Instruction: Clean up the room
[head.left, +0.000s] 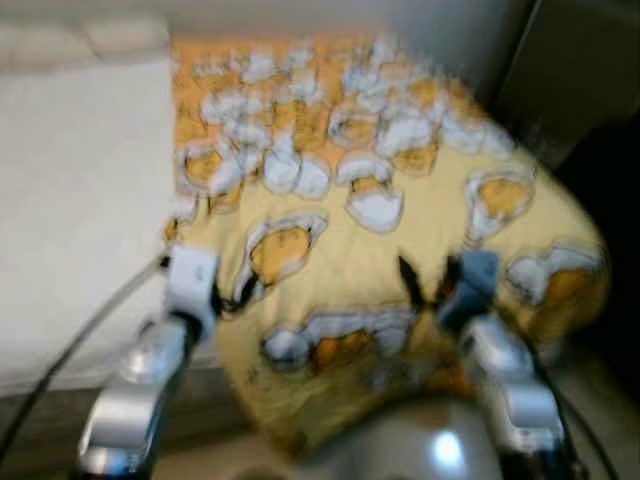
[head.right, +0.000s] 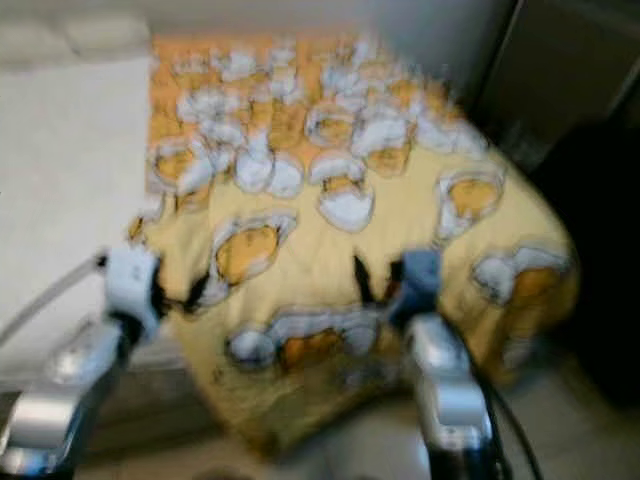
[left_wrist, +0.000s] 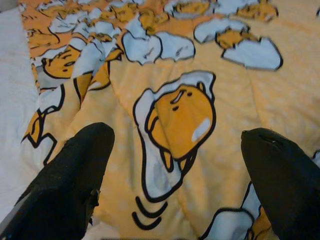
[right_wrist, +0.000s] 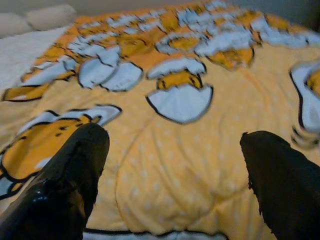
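Both hovering with fingers spread wide over yellow blanket (head.left: 400, 250) on bed (head.left: 80, 200): left gripper (left_wrist: 177, 170), right gripper (right_wrist: 175, 175)

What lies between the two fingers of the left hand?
In the left wrist view, the yellow blanket fills the gap of the open left hand, with one printed egg character at its middle. Nothing else lies there.

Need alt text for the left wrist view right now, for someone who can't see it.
A yellow blanket printed with cartoon eggs spreads flat, one large egg drawing in the middle. The left gripper is open, its two black fingers wide apart above the blanket with nothing between them. A white bed sheet runs along one edge of the blanket.
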